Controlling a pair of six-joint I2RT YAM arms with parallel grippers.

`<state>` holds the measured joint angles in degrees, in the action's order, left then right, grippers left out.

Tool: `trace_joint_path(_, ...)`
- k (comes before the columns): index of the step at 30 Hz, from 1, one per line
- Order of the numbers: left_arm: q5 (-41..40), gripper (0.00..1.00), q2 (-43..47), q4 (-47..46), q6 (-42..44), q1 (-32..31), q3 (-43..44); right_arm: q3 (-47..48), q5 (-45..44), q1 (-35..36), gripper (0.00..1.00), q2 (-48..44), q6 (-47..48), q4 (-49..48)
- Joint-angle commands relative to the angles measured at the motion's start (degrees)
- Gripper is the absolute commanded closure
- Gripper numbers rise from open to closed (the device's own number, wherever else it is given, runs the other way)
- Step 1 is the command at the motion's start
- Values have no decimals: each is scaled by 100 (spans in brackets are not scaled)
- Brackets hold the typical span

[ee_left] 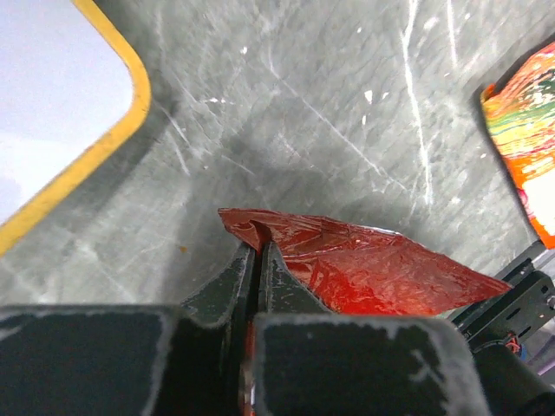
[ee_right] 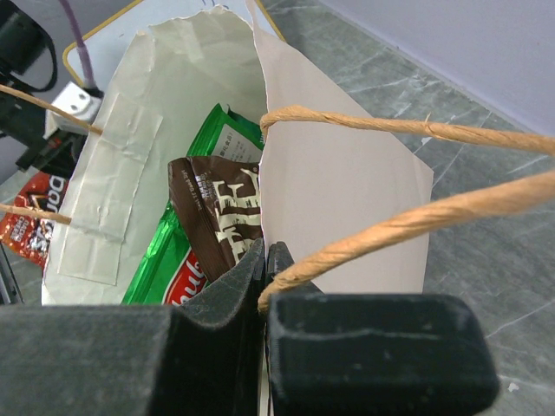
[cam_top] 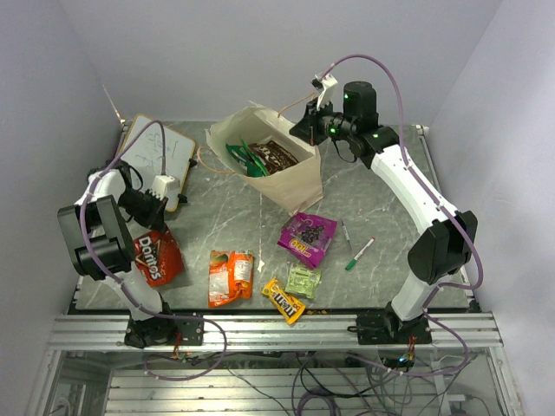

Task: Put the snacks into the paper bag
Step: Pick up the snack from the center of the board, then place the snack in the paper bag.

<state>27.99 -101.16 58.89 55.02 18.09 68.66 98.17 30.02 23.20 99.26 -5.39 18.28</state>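
The left gripper (ee_left: 257,253) pinches the red Doritos bag (cam_top: 157,258). The right gripper (ee_right: 264,257) clamps the paper bag (ee_right: 347,199); a yellow M&M's packet (cam_top: 284,301) lies loose.

My grey-green marbled tabletop (cam_top: 217,221) sits boxed in by plain pale lilac-white walls (cam_top: 243,52) on three sides, evenly lit; a ribbed aluminium frame rail (cam_top: 277,334) edges my near side.

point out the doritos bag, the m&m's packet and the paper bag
red Doritos bag (cam_top: 159,259), top external view, middle of its printed front
yellow M&M's packet (cam_top: 284,301), top external view, centre of the wrapper
paper bag (cam_top: 295,187), top external view, its outer front wall
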Motion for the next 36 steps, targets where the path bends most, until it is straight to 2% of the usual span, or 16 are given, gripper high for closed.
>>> trace_joint_path(1,482,93,536,534,-72,-24,577,-27,28,-25,100,-152,-41,-80)
trace_joint_path(8,540,93,1352,1347,-203,-22,1752,-11,-4,-20,100,-162,-22,-63)
trace_joint_path(18,442,93,2469,1088,-1430,-22,3009,27,3,-26,100,-175,-12,-61)
trace_joint_path(24,633,93,2876,331,-2743,-23,3587,10,3,-25,100,-201,-11,-72)
trace_joint_path(31,1117,93,3163,-1324,-4733,-24,4073,65,26,-21,100,-152,20,-55)
trace_joint_path(36,1705,93,2960,-2467,-6119,-24,4301,166,102,-15,100,-115,3,-32)
